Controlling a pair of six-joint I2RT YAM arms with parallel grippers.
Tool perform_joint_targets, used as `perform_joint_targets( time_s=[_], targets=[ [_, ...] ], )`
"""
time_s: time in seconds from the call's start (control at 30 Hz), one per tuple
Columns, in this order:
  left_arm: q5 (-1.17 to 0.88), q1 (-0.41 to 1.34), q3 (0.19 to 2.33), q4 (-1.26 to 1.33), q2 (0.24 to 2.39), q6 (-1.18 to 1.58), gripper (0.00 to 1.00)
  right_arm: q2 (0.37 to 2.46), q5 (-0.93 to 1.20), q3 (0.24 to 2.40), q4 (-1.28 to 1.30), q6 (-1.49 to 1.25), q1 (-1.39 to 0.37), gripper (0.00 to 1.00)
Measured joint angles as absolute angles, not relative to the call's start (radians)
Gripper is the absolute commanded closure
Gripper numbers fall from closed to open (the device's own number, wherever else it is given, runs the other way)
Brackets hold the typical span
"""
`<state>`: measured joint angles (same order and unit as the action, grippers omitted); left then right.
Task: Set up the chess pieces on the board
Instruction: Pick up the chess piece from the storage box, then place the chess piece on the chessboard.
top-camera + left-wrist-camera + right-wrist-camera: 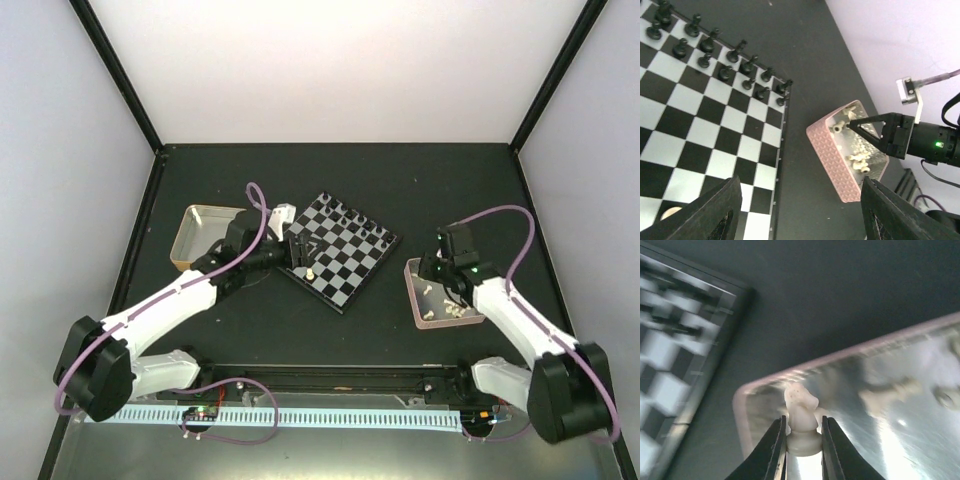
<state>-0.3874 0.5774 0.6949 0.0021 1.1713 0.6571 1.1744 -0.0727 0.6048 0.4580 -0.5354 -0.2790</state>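
The board [338,250] lies skewed at the table's middle, with black chess pieces [725,55] in two rows along its far right edge. One cream piece [311,271] stands near the middle of its near left edge. My left gripper [298,252] hovers open over the board's left corner; its dark fingers [700,215] frame the view with nothing between them. My right gripper [802,440] is shut on the base of a white knight [801,415], which stands upright over a corner of the pink tray [755,390]. Several more cream pieces [860,162] lie in the tray.
A yellow-rimmed metal tin [200,235] sits left of the board, behind my left arm. The pink tray [414,300] lies right of the board with a strip of dark table between them. Black frame posts and pale walls close in the table.
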Motion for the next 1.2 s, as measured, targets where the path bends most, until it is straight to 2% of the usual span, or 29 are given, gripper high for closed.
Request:
perform_joint_targets(
  time_s=[0.23,0.43,0.53,0.67,0.83,0.9,1.2],
  targets=[
    [-0.51,0.578,0.836,-0.073,1.173,0.636,0.31,0.918,0.241,0.572,0.284,-0.466,-0.287,0.89],
    [-0.679,0.588,0.966,-0.11,1.222,0.64,0.31,0.791,0.545,0.518,0.107,-0.45,-0.355,0.88],
    [-0.758,0.607,1.005,-0.129,1.268,0.654,0.32,0.762,0.619,0.516,0.057,-0.437,-0.414,0.88],
    [-0.833,0.64,1.034,-0.15,1.329,0.667,0.38,0.772,0.637,0.54,0.054,-0.385,-0.51,0.88],
    [-0.87,0.663,1.052,-0.191,1.359,0.67,0.54,0.819,0.591,0.59,0.087,-0.323,-0.599,0.88],
    [-0.876,0.664,1.06,-0.208,1.367,0.669,0.6,0.83,0.572,0.598,0.094,-0.31,-0.617,0.88],
    [-0.911,0.679,1.063,-0.247,1.388,0.656,0.75,0.862,0.517,0.609,0.106,-0.287,-0.635,0.88]
  ],
)
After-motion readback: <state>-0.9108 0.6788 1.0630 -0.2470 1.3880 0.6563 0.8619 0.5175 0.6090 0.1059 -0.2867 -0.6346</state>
